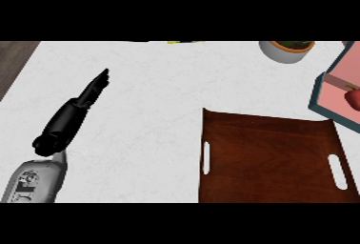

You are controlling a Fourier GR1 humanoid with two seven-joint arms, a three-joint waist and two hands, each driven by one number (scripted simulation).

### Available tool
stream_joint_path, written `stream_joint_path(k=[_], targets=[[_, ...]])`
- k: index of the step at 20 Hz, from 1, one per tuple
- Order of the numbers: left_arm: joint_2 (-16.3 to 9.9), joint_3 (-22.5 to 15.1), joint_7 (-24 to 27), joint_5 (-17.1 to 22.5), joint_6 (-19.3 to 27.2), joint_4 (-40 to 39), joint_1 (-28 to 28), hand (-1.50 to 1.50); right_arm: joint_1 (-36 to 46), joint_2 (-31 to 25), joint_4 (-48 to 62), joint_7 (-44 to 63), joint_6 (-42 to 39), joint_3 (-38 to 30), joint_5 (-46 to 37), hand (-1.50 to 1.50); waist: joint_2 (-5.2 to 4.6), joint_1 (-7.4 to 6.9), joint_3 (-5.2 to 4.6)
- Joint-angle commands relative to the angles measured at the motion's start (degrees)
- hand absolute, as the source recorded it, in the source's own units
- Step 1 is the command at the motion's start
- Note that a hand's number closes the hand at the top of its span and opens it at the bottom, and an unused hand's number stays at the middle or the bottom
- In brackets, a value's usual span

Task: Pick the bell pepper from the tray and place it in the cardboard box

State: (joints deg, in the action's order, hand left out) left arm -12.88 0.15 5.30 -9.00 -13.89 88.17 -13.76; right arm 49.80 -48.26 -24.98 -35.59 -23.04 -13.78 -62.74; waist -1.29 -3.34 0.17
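Note:
The dark brown tray with two white handle slots lies at the lower right, with nothing on it. At the right edge stands a box with teal walls and a pink inside. A red bell pepper lies inside it, partly cut off by the view's edge. My left hand is at the left over the white counter, fingers straight and pointing up and to the right, far from the tray and box. My right hand does not show.
A white pot with a plant stands at the top right, just left of the box. A yellow and dark object peeks in at the top edge. The counter's left edge shows dark wood beyond it.

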Motion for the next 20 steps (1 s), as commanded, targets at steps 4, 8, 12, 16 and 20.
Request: stream_joint_path(k=[4,8,12,16,20], targets=[[1.1,-0.3,-0.9,-0.1,0.5,0.3,-1.1,0.0,4.0,0.3,6.8,-12.8,-1.7,-2.7,3.9,-1.5,0.08,0.24,0.08],[0.6,0.3,-0.8,0.1,0.4,-0.1,0.0,0.0,7.3,0.8,11.1,-13.5,-8.4,-15.2,17.3,-1.5,0.68,1.42,0.21],[0.6,0.7,-0.3,0.4,0.3,-0.8,0.1,0.0,9.7,-0.1,18.2,-4.1,-12.1,-25.3,27.1,-1.5,0.11,1.25,0.16],[-0.6,1.2,-1.2,1.4,-1.4,-0.3,-1.3,0.0,11.9,-3.6,22.2,6.1,-13.0,-30.7,32.3,-1.5,-0.28,0.11,0.15],[-0.2,1.3,-1.4,1.2,-0.6,0.6,-1.1,0.0,6.9,-7.6,21.7,5.5,-12.8,-33.6,35.4,-1.5,-0.81,-0.34,0.41]])
